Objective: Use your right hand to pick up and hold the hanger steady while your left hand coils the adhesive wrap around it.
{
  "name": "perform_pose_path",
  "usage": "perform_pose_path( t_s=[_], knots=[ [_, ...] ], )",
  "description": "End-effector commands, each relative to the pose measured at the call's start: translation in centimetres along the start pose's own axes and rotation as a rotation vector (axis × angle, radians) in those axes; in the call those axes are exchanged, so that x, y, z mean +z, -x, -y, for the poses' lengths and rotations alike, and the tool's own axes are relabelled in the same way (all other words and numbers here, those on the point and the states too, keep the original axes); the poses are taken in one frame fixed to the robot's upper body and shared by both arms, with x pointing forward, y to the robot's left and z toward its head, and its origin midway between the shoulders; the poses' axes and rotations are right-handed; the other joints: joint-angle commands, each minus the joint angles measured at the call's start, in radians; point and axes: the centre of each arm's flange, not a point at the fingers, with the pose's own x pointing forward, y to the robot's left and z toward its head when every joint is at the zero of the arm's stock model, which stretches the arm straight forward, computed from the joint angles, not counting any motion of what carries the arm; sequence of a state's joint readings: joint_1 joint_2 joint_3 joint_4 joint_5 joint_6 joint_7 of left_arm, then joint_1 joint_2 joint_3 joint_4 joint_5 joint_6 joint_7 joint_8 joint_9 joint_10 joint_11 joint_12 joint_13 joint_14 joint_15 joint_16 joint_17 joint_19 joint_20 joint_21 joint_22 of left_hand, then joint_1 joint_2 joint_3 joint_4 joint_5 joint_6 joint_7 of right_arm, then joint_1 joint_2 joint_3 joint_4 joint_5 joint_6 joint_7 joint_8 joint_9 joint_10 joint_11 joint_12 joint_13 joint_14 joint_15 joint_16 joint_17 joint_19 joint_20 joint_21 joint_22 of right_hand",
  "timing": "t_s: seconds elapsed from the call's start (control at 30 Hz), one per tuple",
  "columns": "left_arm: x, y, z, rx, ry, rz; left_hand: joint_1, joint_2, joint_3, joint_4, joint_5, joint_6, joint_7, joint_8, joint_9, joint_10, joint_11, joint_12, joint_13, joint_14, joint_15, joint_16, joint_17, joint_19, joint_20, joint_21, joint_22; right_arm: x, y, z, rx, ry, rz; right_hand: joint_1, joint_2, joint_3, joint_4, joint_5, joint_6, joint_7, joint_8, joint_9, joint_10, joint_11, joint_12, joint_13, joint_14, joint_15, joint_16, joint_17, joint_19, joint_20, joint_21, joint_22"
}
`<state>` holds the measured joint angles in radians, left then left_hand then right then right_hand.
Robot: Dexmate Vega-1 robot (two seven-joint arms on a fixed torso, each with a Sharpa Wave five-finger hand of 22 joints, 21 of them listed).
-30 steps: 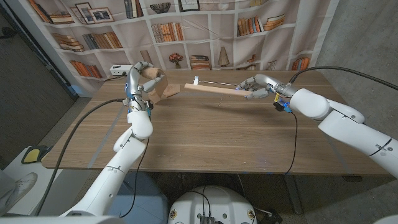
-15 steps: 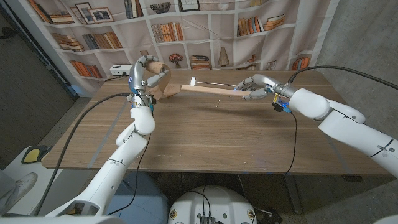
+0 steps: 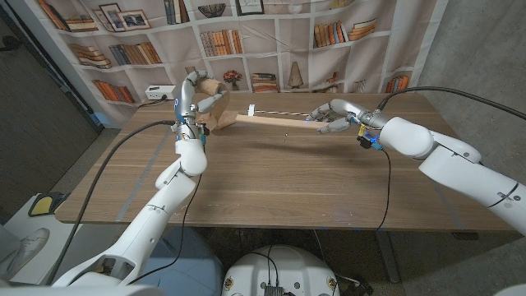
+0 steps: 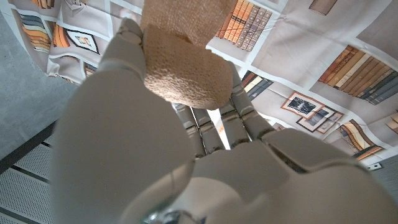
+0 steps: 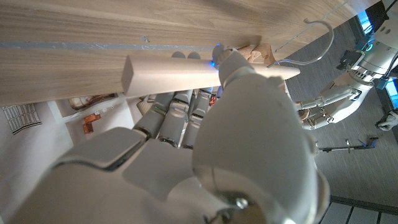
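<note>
A pale wooden hanger [image 3: 275, 122] hangs level above the far side of the table, its metal hook [image 5: 317, 43] bright in the right wrist view. My right hand [image 3: 333, 115] grips the hanger's right end, fingers wrapped round the bar [image 5: 180, 70]. My left hand [image 3: 196, 97] is raised at the hanger's left end and holds a tan roll of adhesive wrap [image 3: 215, 86]. A strip of wrap [image 3: 223, 119] runs from the roll to the hanger's left end. In the left wrist view the roll [image 4: 186, 78] sits between the fingers of my left hand.
The wooden table [image 3: 271, 181] spreads below both arms. A bookshelf backdrop [image 3: 246, 41] stands behind the table's far edge. Black cables [image 3: 386, 189] trail from both wrists across the table.
My left hand has risen and moved right with the roll, toward the hanger's left end. The hanger and my right hand have shifted slightly left.
</note>
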<state>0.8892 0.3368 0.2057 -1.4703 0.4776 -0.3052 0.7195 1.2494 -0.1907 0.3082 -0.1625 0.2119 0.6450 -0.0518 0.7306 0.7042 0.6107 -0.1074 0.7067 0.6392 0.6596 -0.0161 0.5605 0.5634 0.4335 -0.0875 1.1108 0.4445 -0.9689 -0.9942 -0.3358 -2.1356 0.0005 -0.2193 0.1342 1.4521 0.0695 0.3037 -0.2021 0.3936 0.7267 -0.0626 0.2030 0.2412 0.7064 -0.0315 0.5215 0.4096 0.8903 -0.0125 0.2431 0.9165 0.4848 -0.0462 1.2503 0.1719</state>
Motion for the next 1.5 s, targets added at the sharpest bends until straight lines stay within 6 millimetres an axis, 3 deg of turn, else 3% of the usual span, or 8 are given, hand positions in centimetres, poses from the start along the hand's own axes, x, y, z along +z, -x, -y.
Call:
perform_pose_path(
  t_s=[0.03,0.8,1.5],
  knots=[
    [0.7,-0.6,0.9,-0.007,0.015,0.036,0.339,0.344,-0.004,0.004,-0.001,0.004,-0.001,0.002,0.003,0.002,-0.003,0.006,0.005,0.179,-0.168,0.005,0.055,-0.002,-0.002,0.012,-0.004,0.8,-0.4,-0.2,0.011,-0.006,0.015,0.019,0.023,0.041,0.038,0.005,0.004,-0.003,0.000,0.003,0.087,-0.076,0.006,0.133,0.115,-0.220,0.007,0.002,-0.008,-0.101,0.006,0.004],
    [1.5,-2.1,3.5,-0.066,0.063,0.055,0.340,0.344,-0.005,0.003,-0.002,0.004,-0.002,0.003,0.001,0.001,-0.006,0.008,0.000,0.179,-0.167,0.004,0.054,-0.010,-0.004,0.029,-0.024,1.3,-0.4,-0.7,0.021,-0.022,0.043,0.018,0.023,0.041,0.039,0.005,0.005,-0.004,0.000,0.003,0.089,-0.077,0.002,0.135,0.116,-0.220,0.007,0.002,-0.016,-0.100,0.014,0.004],
    [4.2,-2.6,6.0,-0.130,0.134,0.139,0.343,0.346,-0.004,0.003,-0.005,0.005,-0.003,0.006,0.004,0.002,-0.006,0.012,-0.004,0.179,-0.166,0.004,0.055,-0.016,-0.006,0.044,-0.045,1.8,-0.8,-1.6,0.045,-0.038,0.078,0.018,0.022,0.041,0.038,0.004,0.004,-0.004,0.000,0.003,0.091,-0.075,-0.002,0.136,0.115,-0.220,0.007,0.001,-0.023,-0.101,0.023,0.004]
  ],
)
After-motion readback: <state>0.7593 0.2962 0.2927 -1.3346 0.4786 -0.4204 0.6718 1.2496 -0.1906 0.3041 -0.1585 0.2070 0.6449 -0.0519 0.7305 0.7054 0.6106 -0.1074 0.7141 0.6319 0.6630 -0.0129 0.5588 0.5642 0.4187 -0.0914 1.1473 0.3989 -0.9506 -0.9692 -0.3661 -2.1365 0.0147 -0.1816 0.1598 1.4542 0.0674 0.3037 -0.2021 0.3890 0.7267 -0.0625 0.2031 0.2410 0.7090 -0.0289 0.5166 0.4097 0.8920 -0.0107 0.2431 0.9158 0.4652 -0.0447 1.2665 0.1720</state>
